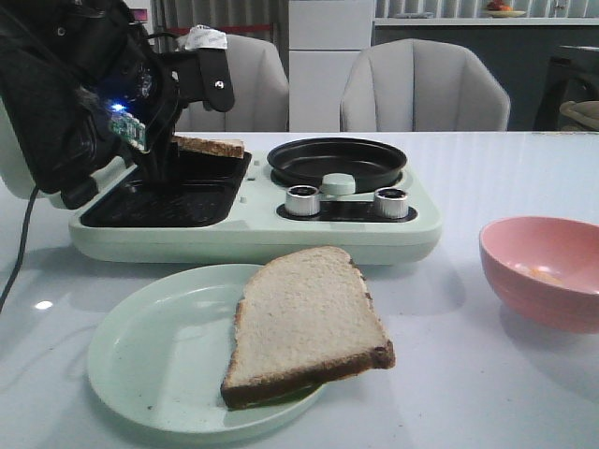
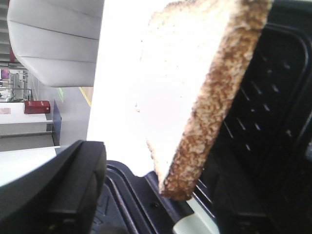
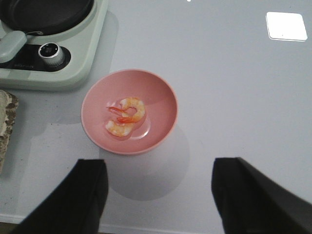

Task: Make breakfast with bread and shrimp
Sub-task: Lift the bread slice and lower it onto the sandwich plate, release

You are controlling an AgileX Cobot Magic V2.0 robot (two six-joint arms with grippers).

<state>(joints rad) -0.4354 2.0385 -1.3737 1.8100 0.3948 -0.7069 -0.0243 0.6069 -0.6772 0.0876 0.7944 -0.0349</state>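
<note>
One bread slice (image 1: pixel 304 323) lies on the pale green plate (image 1: pixel 150 355) at the front; its edge also shows in the right wrist view (image 3: pixel 6 126). The second bread slice (image 1: pixel 210 145) leans tilted at the back of the black grill plate (image 1: pixel 154 204). In the left wrist view this slice (image 2: pixel 195 87) has its crust corner just above the grill edge. My left gripper (image 1: pixel 161 166) (image 2: pixel 165 209) is open around that corner, its fingers apart from the bread. The shrimp (image 3: pixel 126 117) lies in the pink bowl (image 3: pixel 161 97) (image 1: pixel 543 271). My right gripper (image 3: pixel 158 165) is open and empty above the table, just short of the bowl.
The mint breakfast maker (image 1: pixel 281 234) spans the middle, with a round black pan (image 1: pixel 337 164) and two metal knobs (image 1: pixel 302 200). Its raised lid is behind my left arm. Two grey chairs (image 1: pixel 426 89) stand behind the table. A black cable (image 1: pixel 19 243) hangs at the left.
</note>
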